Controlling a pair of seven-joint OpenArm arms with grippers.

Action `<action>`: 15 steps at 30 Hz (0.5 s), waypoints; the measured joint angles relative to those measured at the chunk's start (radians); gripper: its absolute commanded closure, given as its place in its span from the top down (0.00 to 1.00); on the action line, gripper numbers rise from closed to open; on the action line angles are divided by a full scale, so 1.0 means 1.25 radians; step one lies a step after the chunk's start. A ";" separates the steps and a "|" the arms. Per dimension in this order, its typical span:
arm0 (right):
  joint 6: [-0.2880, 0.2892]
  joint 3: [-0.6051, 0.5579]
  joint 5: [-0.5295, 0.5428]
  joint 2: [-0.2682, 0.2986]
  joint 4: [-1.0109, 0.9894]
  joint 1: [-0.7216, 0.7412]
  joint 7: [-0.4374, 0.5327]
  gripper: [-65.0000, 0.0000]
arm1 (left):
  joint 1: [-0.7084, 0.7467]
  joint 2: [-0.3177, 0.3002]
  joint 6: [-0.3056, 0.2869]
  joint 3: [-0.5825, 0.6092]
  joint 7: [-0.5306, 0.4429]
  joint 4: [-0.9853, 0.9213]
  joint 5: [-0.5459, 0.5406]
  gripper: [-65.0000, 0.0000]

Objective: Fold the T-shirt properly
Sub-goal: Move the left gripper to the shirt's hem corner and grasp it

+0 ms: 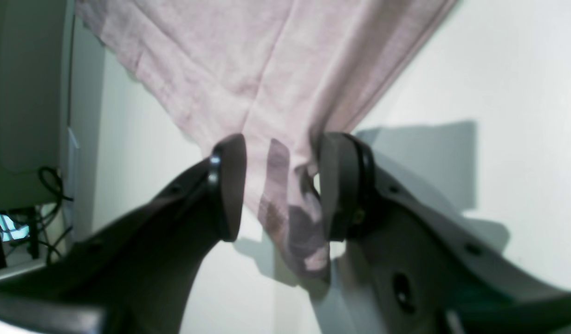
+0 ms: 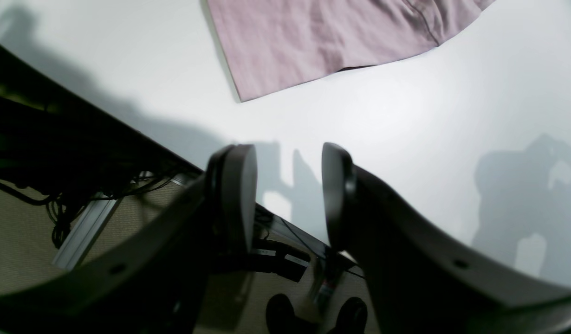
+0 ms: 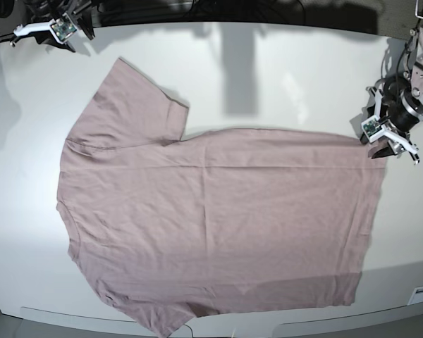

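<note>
The dusty-pink T-shirt (image 3: pixel 211 218) lies spread flat on the white table (image 3: pixel 282 77), with one sleeve (image 3: pixel 130 105) pointing to the far left. My left gripper (image 3: pixel 386 143) is at the shirt's far right hem corner. In the left wrist view the left gripper (image 1: pixel 283 185) is open, with its jaws either side of that corner of the T-shirt (image 1: pixel 267 83); the cloth touches the right pad. My right gripper (image 3: pixel 55 29) is at the table's far left corner. In its own view the right gripper (image 2: pixel 288 185) is open and empty, short of the shirt edge (image 2: pixel 322 41). No label patch shows.
In the right wrist view the table edge (image 2: pixel 174 157) runs under the right gripper, with cables and floor below it. A grey cabinet with cables (image 1: pixel 25 102) stands beyond the table in the left wrist view. The near table edge (image 3: pixel 338 320) runs just past the shirt's lower side.
</note>
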 measured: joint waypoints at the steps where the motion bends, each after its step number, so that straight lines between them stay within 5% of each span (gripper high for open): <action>1: 0.000 0.000 0.000 0.000 0.000 0.000 0.000 0.37 | 0.000 0.000 0.005 0.000 -0.004 -0.002 0.010 0.40; 10: 0.000 0.000 0.000 0.000 0.000 0.000 0.000 0.37 | -0.007 0.000 0.015 -0.002 -0.039 -0.050 0.004 0.31; 15: 0.000 0.000 0.000 0.000 0.000 0.000 0.000 0.37 | -0.018 -0.005 -0.045 -0.005 -0.106 -0.067 0.093 0.22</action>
